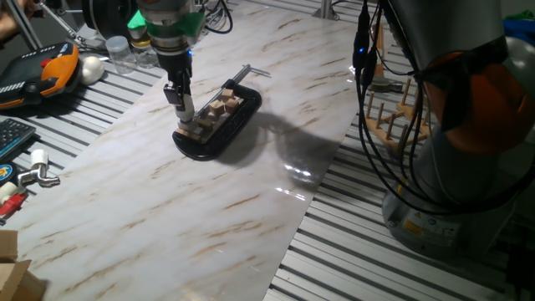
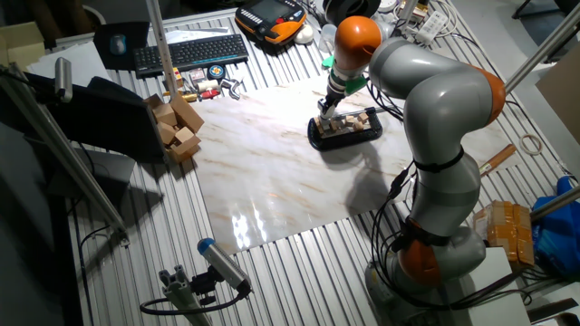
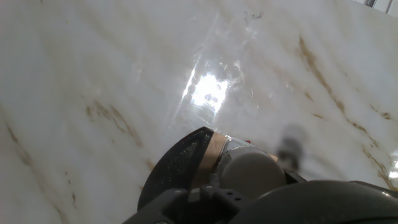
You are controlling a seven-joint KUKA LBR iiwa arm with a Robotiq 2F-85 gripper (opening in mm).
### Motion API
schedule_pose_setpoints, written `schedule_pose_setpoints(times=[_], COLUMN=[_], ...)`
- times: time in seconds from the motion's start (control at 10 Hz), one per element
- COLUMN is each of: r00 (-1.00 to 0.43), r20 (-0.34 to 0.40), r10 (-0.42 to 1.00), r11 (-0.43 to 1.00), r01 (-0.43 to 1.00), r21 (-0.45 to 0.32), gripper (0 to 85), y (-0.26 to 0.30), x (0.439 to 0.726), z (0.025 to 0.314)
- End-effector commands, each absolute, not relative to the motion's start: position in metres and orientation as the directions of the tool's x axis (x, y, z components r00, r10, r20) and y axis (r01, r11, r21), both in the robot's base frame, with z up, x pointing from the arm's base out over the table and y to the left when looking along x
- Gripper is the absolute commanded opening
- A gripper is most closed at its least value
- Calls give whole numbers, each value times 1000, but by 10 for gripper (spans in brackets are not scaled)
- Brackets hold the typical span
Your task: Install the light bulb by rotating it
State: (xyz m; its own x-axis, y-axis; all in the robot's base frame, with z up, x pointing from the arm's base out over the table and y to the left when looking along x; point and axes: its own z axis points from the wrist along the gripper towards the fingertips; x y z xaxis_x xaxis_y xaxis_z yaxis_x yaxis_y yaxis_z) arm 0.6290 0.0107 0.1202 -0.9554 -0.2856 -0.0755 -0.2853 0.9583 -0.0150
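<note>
The gripper is down at the near end of the black clamp and holds the white bulb tight. The clamp, with small wood blocks, sits on the marble board.

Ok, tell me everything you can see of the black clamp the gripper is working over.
The black clamp is a large C-clamp with an open, rounded frame, dark and matte, lying flat and diagonal on the marble board. Several small tan wooden blocks sit in it. A thin metal rod sticks out at its far end. The gripper hangs over its near end. In the hand view a white rounded thing, probably the light bulb, sits at the fingers; contact with the clamp is unclear.
</note>
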Motion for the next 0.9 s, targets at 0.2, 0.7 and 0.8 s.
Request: schedule_pose_setpoints(times=[0.2,0.7,0.8], r00=[-966,-984,-986], r20=[-74,-79,-78], r10=[-246,-160,-149], r11=[969,987,989], r01=[-246,-160,-148], r21=[-8,-6,-8], gripper=[340,340,340], y=[11,11,11], x=[629,629,629], z=[120,120,120])
